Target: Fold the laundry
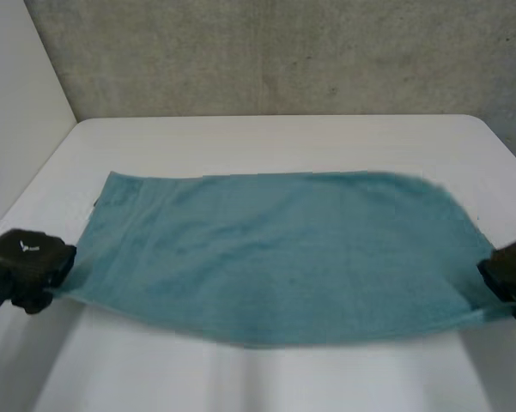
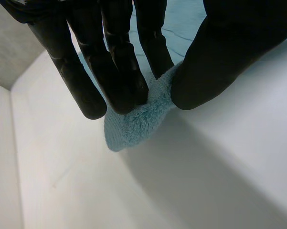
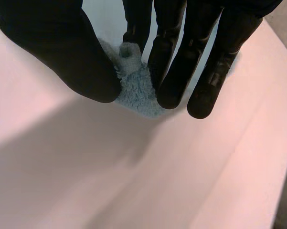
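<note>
Teal terry towel [image 1: 275, 257], one item, spread lengthwise across the middle of the frame on the white surface [image 1: 275, 137]. Its far long edge lies flat. Its near long edge appears raised a little and sags toward the centre, with shade beneath it.

Left hand [image 1: 26, 268], one, at the lower left of the frame, on the towel's near left corner. Its wrist view shows straight fingers [image 2: 114, 71] pressing the fluffy corner against the thumb in a pinch grasp, with a small tip of cloth poking beyond the fingertips.

Right hand [image 1: 508, 279], one, at the lower right edge of the frame, on the towel's near right corner. Its wrist view shows the same arrangement: fingers [image 3: 181, 67] and thumb closed on a tuft of the corner.

Step in hand, as judged: carrying the near edge over to the far edge for a first fold in half. To do it well:
- Raise both hands together and move them at a matched pace, so the edge is taut and level.
- Hold both pinches firm, since little cloth lies within them.
- Lay the near corners squarely on the far corners before letting go.

Count: towels, one; hands, two; corners grasped, two; corners lying free, two; surfaces, one.
</note>
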